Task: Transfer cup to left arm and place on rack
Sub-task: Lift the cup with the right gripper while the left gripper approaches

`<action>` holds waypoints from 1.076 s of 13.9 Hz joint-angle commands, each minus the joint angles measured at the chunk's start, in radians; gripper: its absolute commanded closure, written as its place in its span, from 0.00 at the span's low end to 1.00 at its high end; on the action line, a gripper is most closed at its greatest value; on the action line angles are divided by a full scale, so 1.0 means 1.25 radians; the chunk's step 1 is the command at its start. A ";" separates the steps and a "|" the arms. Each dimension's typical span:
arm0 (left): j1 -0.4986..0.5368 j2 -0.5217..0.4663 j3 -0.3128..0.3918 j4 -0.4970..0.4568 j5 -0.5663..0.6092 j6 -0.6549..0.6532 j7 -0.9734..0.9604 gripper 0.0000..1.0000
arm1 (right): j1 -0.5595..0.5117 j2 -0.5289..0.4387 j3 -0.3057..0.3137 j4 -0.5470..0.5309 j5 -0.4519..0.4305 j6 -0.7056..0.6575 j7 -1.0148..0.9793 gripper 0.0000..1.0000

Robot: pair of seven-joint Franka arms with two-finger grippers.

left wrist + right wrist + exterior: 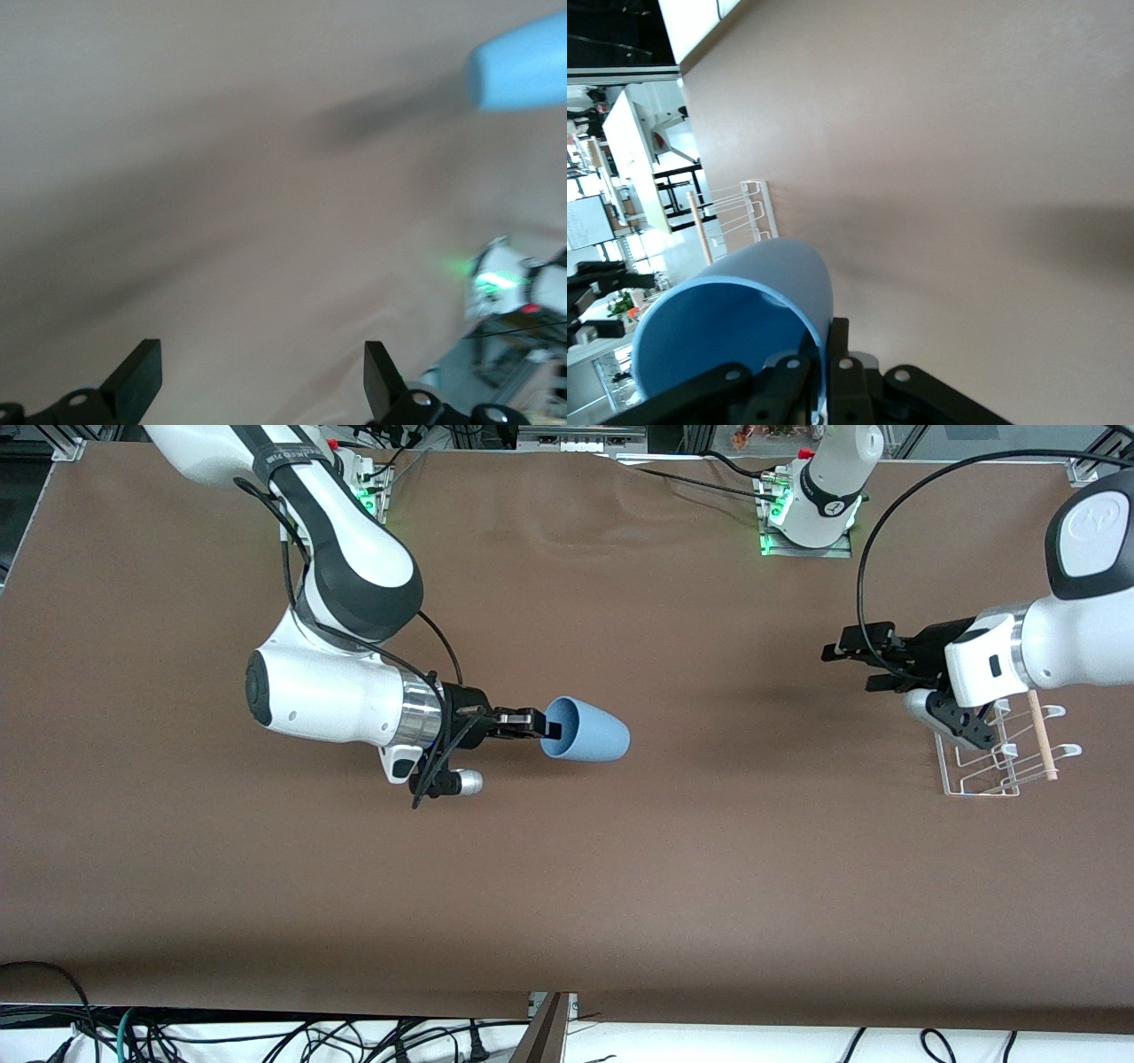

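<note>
Right, here is how it is standing.

Right gripper (542,726): it is pinching the rim of the cup (586,731), one finger inside the mouth and one outside, pressed tight on the wall, as the right wrist view is showing.

Cup: it is hanging in the air over the middle of the table (620,886), lying on its side. Its long axis is running along the table's length, with the mouth at the right gripper and the closed base pointing toward the left arm's end.

Left gripper (855,657): its fingers are spread wide and holding nothing. It is hovering beside the rack (1001,757), reaching toward the table's middle.

Rack: it is sitting on the table at the left arm's end, just under the left arm's wrist, its wooden dowel (1042,735) lying along it.

Key relation: the cup is well apart from the left gripper, off to the side of the line its open fingers are facing. The base is the free end on offer.

Left wrist view: the cup's base (523,66) is showing blurred at the edge of the picture, so the line-up is still clearly off.

Step in hand: I am judging the handover as not yet begun.
</note>
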 commanded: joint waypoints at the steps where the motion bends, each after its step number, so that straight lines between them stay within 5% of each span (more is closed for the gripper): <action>1: 0.011 0.068 -0.002 0.033 -0.119 0.029 0.048 0.00 | 0.020 0.012 0.003 0.024 0.051 0.019 0.014 1.00; 5: 0.009 0.138 -0.005 0.055 -0.271 0.032 0.336 0.00 | 0.025 0.012 0.003 0.024 0.124 0.017 0.010 1.00; 11: -0.002 0.169 -0.006 0.067 -0.343 0.035 0.678 0.00 | 0.032 0.014 0.003 0.027 0.126 0.017 0.011 1.00; 15: -0.027 0.252 -0.008 0.187 -0.367 0.036 0.798 0.00 | 0.041 0.015 0.003 0.036 0.126 0.019 0.014 1.00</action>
